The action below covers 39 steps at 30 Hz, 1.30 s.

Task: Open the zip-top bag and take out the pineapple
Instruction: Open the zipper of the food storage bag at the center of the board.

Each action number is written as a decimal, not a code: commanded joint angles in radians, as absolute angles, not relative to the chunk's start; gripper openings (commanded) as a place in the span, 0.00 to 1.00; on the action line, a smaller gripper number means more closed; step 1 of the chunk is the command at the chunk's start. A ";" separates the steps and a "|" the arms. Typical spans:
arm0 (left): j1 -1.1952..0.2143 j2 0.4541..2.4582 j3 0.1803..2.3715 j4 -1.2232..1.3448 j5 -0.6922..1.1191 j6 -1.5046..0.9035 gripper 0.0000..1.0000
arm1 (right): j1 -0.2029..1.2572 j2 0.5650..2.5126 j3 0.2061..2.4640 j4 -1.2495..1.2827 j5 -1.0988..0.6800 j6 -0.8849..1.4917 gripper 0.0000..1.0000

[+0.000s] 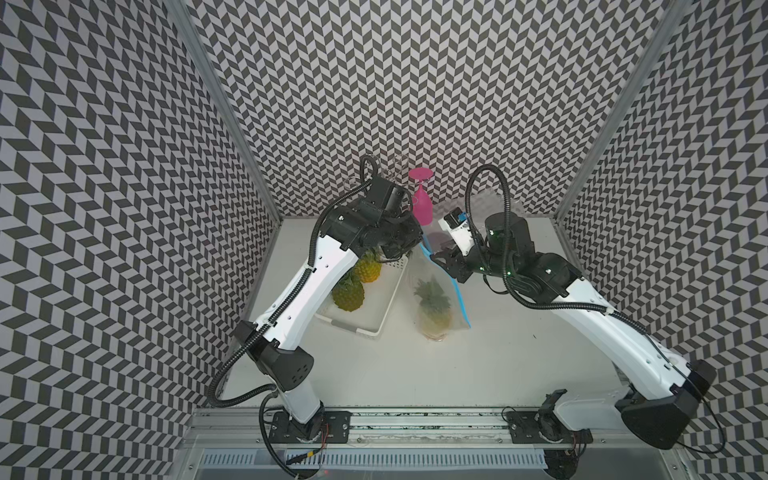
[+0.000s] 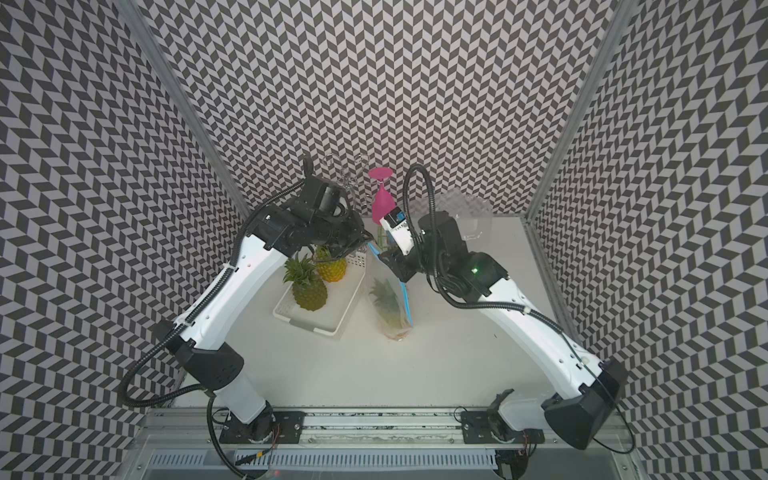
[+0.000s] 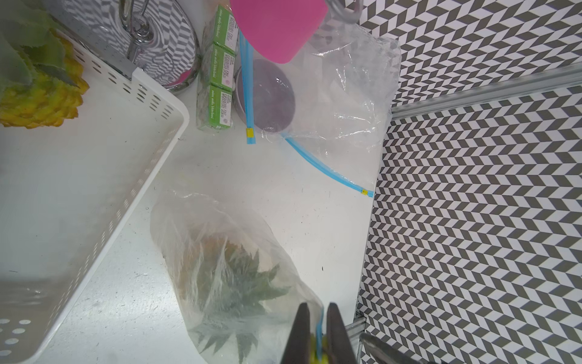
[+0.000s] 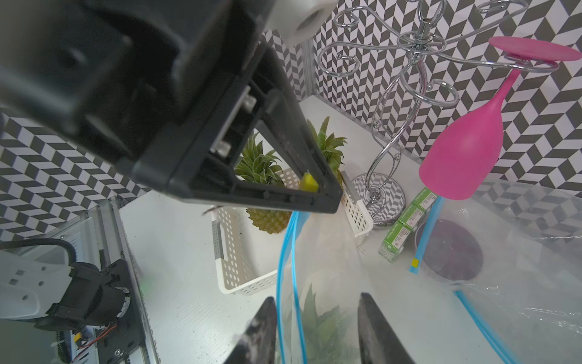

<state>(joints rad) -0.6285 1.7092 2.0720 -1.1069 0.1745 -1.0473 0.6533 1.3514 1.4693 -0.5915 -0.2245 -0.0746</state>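
A clear plastic zip-top bag [image 1: 454, 305] is sitting on the white tabletop [image 1: 457, 374], just beside a white perforated basket [image 1: 376, 328] and between the two arms. Its lower end is resting on the surface and its zip end is hanging raised. Inside it, a small pineapple [image 1: 433, 311] is showing hazily through the crinkled film, with the spiky green crown pointing up toward the zip and the pale yellow body lying at the bag's low end. The left gripper [image 3: 316, 315] is pinching the bag at the top corner, jaws closed tight on the yellow tab [image 4: 308, 183] at the end of the blue zip strip [image 4: 285, 252]. The right gripper [image 4: 318, 299] is hovering lower along that strip, its jaws standing partly apart, straddling the blue edge without clamping it.
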 commanded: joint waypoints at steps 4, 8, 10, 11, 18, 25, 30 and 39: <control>-0.634 1.695 2.100 -1.093 0.179 -1.035 0.00 | 0.613 1.379 1.487 -0.573 -0.230 -0.077 0.40; -0.634 1.696 2.097 -1.090 0.180 -1.037 0.00 | 0.612 1.404 1.516 -0.617 -0.260 -0.087 0.40; -0.634 1.697 2.099 -1.086 0.180 -1.037 0.00 | 0.613 1.401 1.504 -0.629 -0.268 -0.089 0.41; -0.634 1.699 2.101 -1.086 0.181 -1.037 0.00 | 0.612 1.394 1.494 -0.628 -0.270 -0.086 0.41; -0.638 1.707 2.102 -1.085 0.182 -1.038 0.00 | 0.614 1.382 1.558 -0.644 -0.293 -0.057 0.47; -0.642 1.710 2.100 -1.088 0.179 -1.037 0.00 | 0.612 1.406 1.592 -0.642 -0.317 -0.045 0.48; -0.643 1.709 2.106 -1.086 0.178 -1.037 0.00 | 0.612 1.424 1.567 -0.635 -0.316 -0.056 0.45; -0.646 1.707 2.108 -1.088 0.181 -1.038 0.00 | 0.597 1.429 1.542 -0.629 -0.299 -0.058 0.39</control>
